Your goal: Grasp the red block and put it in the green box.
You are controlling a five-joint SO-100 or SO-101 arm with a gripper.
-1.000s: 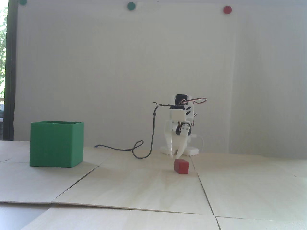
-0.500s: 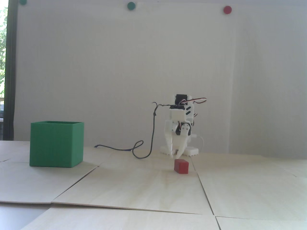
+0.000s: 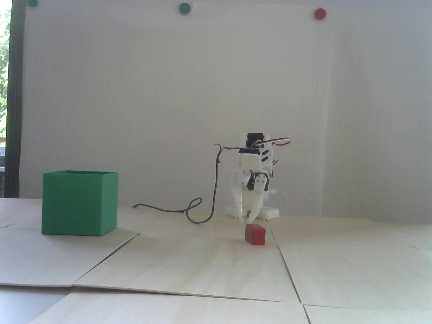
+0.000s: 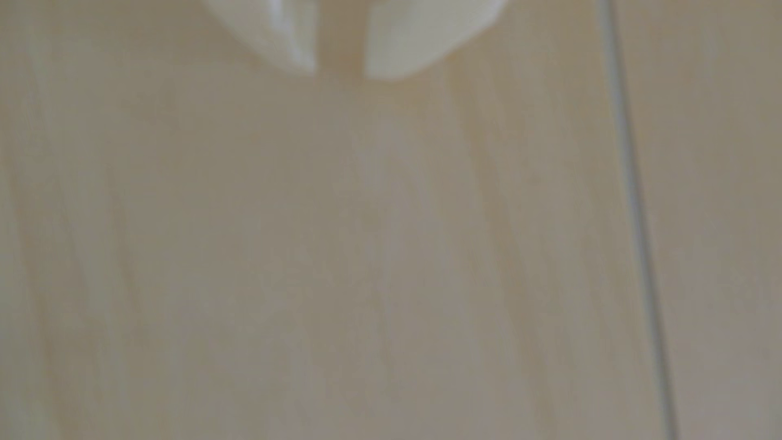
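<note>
Resting on the pale wooden table (image 3: pixel 209 263) just right of the fixed view's centre: the red block (image 3: pixel 255 234). Directly above and behind it, tips pointing down, not touching: the white pincer (image 3: pixel 246 218), fingers parted by a narrow gap in the wrist view (image 4: pixel 340 72), clasping nothing. Well apart at left: the green box (image 3: pixel 79 202).

Pale white wall (image 3: pixel 168 101) behind light wooden panels (image 3: pixel 189 263), with a bright window strip (image 3: pixel 4 67) at the fixed view's left.
</note>
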